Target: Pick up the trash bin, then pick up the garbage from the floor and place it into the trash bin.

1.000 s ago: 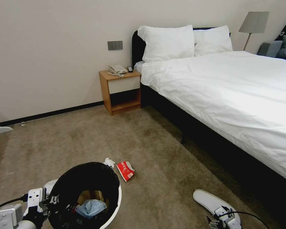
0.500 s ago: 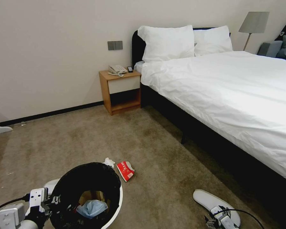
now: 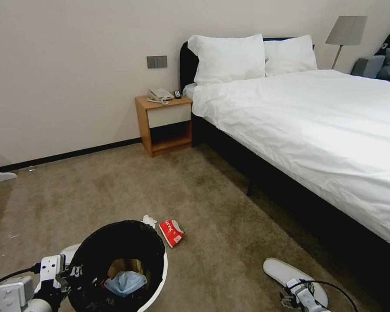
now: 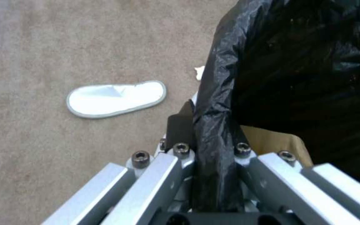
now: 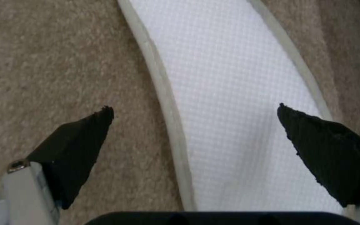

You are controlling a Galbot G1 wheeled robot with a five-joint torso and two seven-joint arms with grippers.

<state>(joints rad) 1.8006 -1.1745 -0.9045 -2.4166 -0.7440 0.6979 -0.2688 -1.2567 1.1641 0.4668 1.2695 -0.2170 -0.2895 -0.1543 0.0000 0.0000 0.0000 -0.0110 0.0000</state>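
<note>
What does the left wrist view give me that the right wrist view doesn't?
Left wrist view: the left gripper shut on the black-bagged rim of the trash bin, brown paper inside it, a white slipper lying flat beyond the bin, and a tissue scrap.

Right wrist view: the right gripper, open, its fingers straddling one edge of the other slipper.

Both: tan carpet and a white slipper, though a different one each.

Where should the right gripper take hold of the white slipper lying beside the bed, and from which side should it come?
Probably from above, across one long edge. The slipper lies flat on the carpet, so only its raised rim offers a lip. The right gripper hangs over it, open, one fingertip over carpet and the other over the sole, straddling that rim.
</note>
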